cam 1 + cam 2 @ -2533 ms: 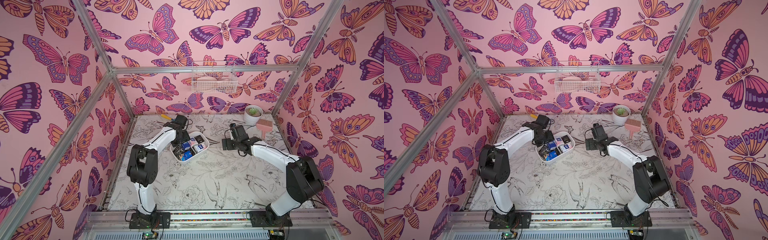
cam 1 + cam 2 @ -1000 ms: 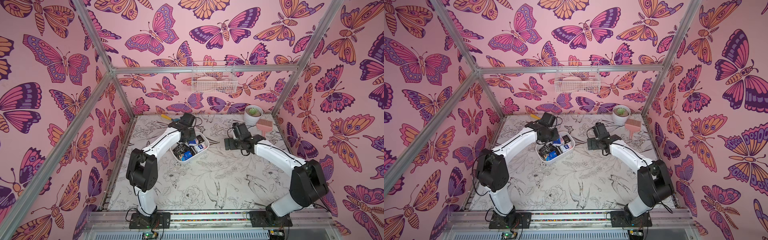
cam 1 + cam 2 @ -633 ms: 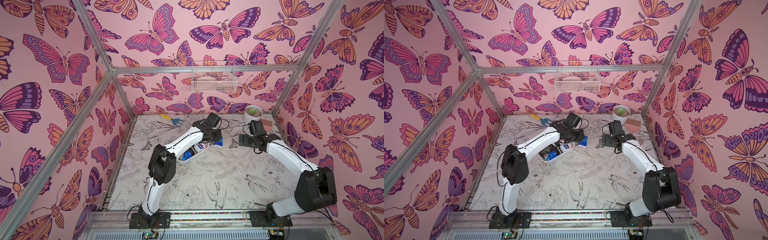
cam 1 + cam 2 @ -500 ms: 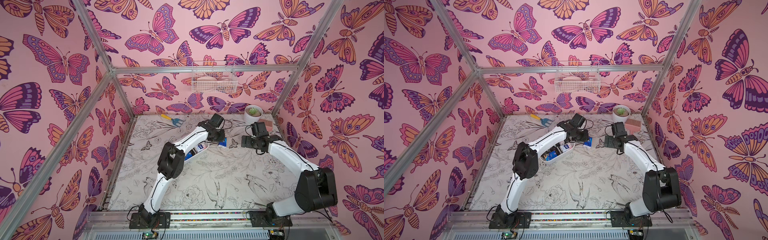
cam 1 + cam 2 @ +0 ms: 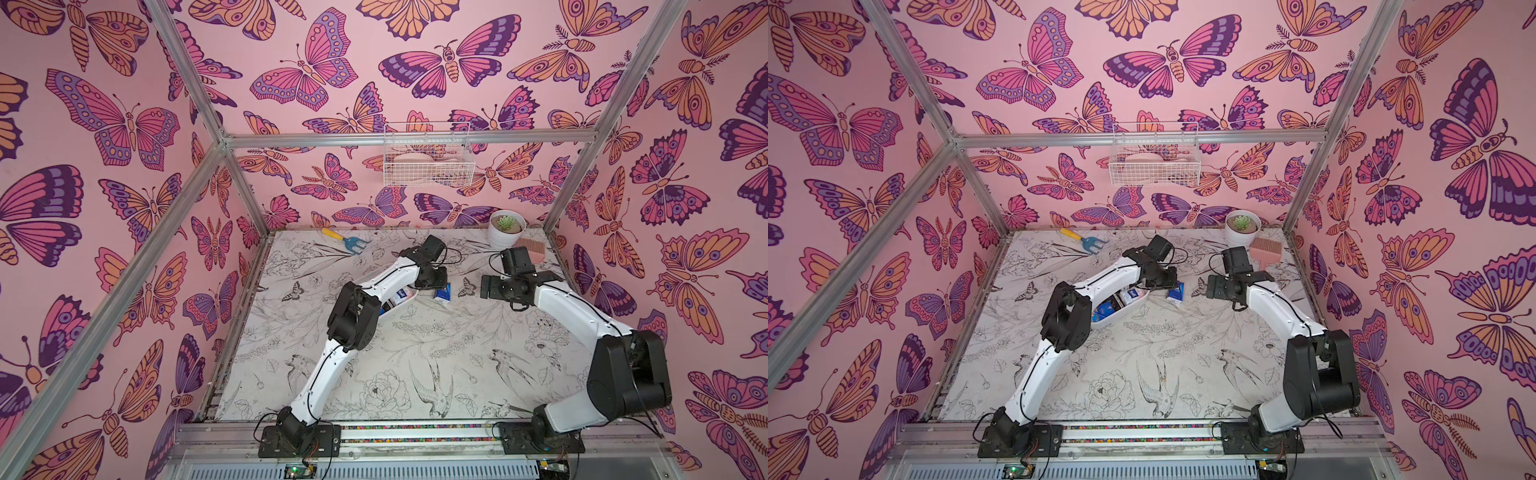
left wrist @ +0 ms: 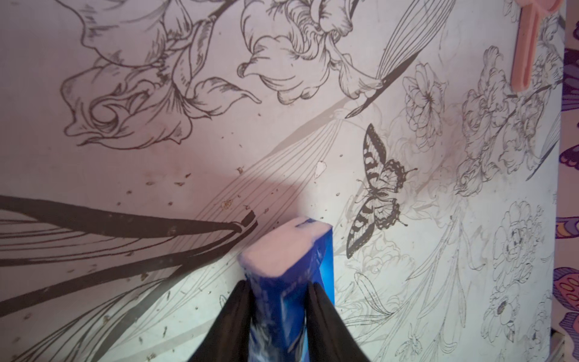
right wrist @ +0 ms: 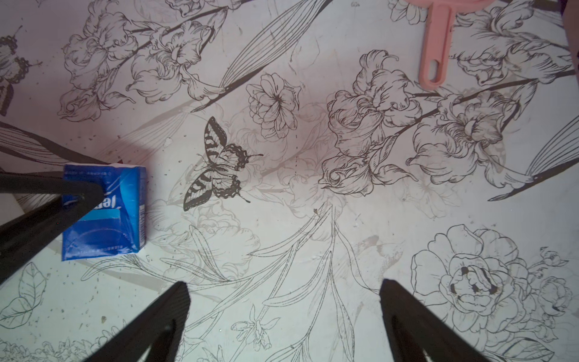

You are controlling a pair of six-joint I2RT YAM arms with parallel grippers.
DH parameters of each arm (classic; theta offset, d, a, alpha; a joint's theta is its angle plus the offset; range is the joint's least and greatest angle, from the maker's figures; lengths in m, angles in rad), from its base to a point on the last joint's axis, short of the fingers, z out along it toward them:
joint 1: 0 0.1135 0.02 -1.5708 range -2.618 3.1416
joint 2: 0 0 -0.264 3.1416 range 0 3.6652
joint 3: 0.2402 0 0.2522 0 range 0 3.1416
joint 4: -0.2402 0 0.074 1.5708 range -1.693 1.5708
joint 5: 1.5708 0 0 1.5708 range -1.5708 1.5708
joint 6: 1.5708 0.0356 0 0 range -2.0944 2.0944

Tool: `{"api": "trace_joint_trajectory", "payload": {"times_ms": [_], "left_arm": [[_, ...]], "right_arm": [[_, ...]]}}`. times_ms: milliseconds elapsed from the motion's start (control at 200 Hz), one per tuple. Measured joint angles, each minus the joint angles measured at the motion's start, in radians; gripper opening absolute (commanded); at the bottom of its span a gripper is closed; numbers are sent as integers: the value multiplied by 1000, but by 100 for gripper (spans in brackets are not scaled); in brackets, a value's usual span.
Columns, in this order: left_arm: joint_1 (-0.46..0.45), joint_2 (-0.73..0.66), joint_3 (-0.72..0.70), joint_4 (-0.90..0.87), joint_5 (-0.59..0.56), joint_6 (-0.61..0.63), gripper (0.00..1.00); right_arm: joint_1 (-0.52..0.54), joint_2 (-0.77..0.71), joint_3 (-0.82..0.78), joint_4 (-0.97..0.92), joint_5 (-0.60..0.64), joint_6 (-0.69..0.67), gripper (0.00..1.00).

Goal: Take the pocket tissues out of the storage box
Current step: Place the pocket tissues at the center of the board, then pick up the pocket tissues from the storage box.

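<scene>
Beside the storage box point(image 5: 1129, 306), left gripper point(image 6: 278, 283) flanks blue packet point(image 7: 106, 219).

- The blue tissue packet point(image 7: 103, 213) is wrapped in glossy plastic film, creased and catching the light.
- The shallow white storage box point(image 5: 1128, 308): smooth plastic walls.
- The white flower-printed table cover point(image 7: 313, 219) looks matt, scuffed and speckled with grit.
- The pink brush handle point(image 7: 434, 47): smooth, matt plastic.
- The silver frame bars point(image 5: 311, 140): dull brushed metal.
</scene>
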Motion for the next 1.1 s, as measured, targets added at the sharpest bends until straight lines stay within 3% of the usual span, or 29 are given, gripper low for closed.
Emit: {"api": "trace_joint_trajectory", "payload": {"times_ms": [341, 561, 826, 972, 1102], "left_arm": [[6, -44, -47, -1, -27, 5, 50], [23, -231, -89, -26, -90, 29, 58], [157, -471, -294, -56, -225, 13, 60], [232, -481, -435, -92, -269, 8, 62], [235, -456, -462, -125, -269, 5, 63]], "right_arm": [[0, 3, 0, 0, -23, 0, 99], [1, 3, 0, 0, -40, 0, 99], [38, 17, 6, 0, -53, -1, 99], [71, 62, 25, 1, -59, -1, 99], [84, 97, 32, 3, -61, -1, 99]]}}
